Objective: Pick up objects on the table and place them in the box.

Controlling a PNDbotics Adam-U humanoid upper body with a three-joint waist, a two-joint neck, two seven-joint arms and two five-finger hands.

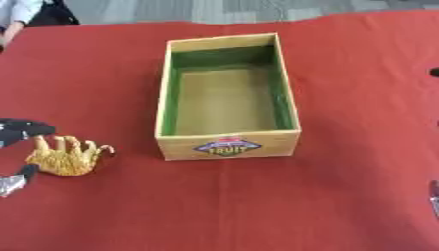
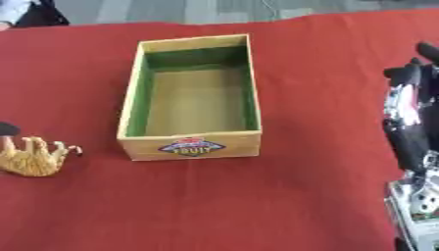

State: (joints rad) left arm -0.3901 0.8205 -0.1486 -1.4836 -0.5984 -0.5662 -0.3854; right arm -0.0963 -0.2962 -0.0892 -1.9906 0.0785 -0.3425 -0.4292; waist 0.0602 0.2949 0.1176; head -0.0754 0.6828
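The box (image 1: 227,142) sat empty mid-table, with a toy tiger (image 1: 67,157) upside down well to its left. The left hand (image 1: 21,130) was right by it, fingers wide open. The right hand (image 2: 411,117) idled, fingers relaxed. Next: actually grab the tiger.

We see a red cloth-covered table (image 1: 111,211) under a pale tan wooden box (image 1: 228,146) whose inner walls are green and whose floor is plain tan. Its front panel carries a blue, red and yellow label (image 1: 226,147). The yellow-orange striped toy animal (image 1: 67,157) has darker stripes. Our right hand (image 2: 410,122) is black with silver parts; our left hand (image 1: 19,130) is black.
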